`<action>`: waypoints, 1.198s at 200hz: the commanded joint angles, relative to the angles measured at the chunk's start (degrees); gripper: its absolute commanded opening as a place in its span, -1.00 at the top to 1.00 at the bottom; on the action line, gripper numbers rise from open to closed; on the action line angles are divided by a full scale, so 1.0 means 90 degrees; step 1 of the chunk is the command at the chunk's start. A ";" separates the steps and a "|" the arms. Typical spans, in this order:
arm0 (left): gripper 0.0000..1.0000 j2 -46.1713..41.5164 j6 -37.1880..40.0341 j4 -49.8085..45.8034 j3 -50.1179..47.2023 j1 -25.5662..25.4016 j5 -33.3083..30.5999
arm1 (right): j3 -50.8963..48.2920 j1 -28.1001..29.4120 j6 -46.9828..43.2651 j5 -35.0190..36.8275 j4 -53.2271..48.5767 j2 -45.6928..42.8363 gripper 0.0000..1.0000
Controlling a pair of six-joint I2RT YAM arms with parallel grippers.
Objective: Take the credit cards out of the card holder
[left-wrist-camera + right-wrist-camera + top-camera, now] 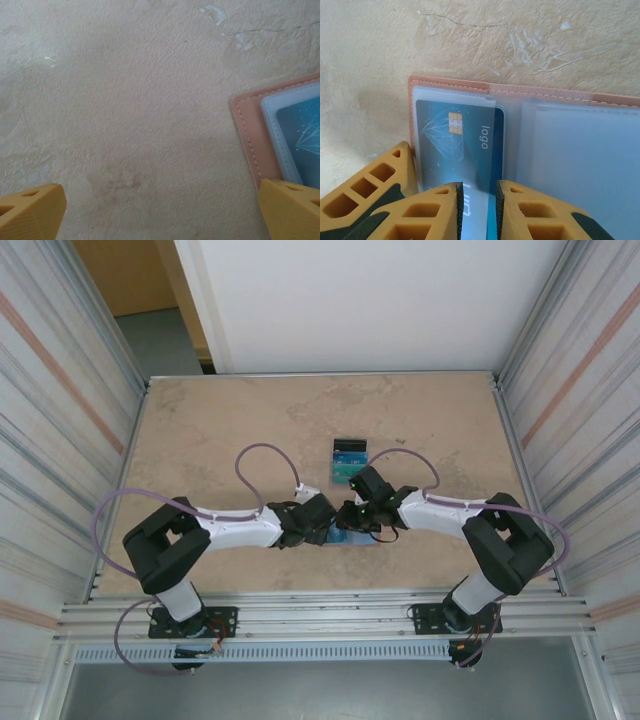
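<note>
The card holder (450, 84), a pinkish-brown wallet, lies open and flat on the table with its clear inside sleeves up. A dark blue credit card (455, 135) with a gold chip sits in its left sleeve. My right gripper (478, 200) hovers low over the near end of that card, jaws a narrow gap apart, with the card's face showing between them and nothing pinched. My left gripper (162, 210) is wide open over bare table just left of the card holder (247, 135); its right finger (292, 210) overlaps the wallet's near left corner. From above, both grippers meet over the card holder (358, 538).
A clear upright stand (349, 459) holding teal cards is just behind the grippers at the table's middle. The stone-look tabletop (220, 430) stretches free to the left and back. Ribbed walls close in both sides.
</note>
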 commanded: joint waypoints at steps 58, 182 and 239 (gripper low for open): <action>-0.97 0.0129 -0.0174 -0.0363 0.0145 -0.0057 -0.0284 | -0.0167 -0.0071 0.0072 0.0158 -0.0177 0.0067 0.46; -0.97 0.0351 -0.0154 -0.0529 0.0299 -0.0076 -0.0279 | -0.0473 -0.0190 0.0161 -0.0974 0.0941 0.0209 0.49; -0.97 0.0414 -0.0183 -0.0585 0.0253 -0.0076 -0.0255 | -0.0799 -0.0392 0.0296 -0.1732 0.1837 -0.0041 0.58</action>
